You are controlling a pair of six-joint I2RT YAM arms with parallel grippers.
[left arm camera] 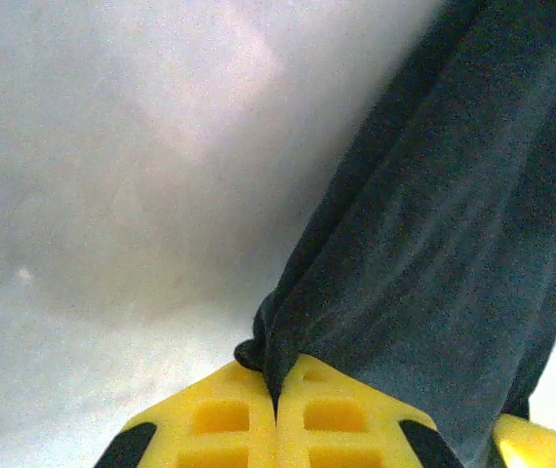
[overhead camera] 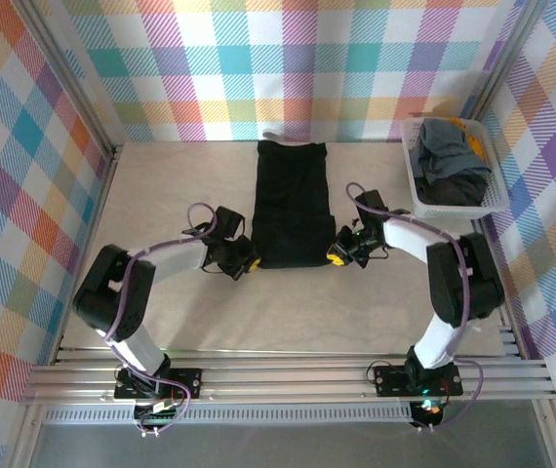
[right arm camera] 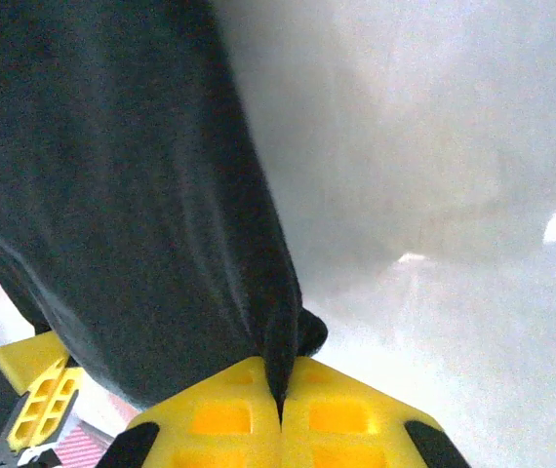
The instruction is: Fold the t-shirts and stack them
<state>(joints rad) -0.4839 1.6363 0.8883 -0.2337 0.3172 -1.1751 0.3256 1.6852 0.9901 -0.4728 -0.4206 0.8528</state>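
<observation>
Pale table (overhead camera: pixel 161 195), plaid walls on three sides. Black t-shirt (overhead camera: pixel 292 205) lies at centre, folded to long narrow strip. Your left gripper (overhead camera: pixel 247 261) is clamped on near-left corner and right gripper (overhead camera: pixel 337 256) on near-right corner, cloth pinched between yellow pads (left arm camera: pixel 219 419). Step, by my reading: crosswise fold. Next: lift both corners level, carry toward far end, keep edges aligned. Other t-shirts (overhead camera: pixel 449 166) heaped in white basket (overhead camera: pixel 458 210), far right.

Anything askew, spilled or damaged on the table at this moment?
Nothing stands out. The black t-shirt lies as a straight, narrow strip on the table, with the left pincer and right pincer each shut on a near corner. The other shirts sit heaped inside the white basket, none spilled out.
</observation>
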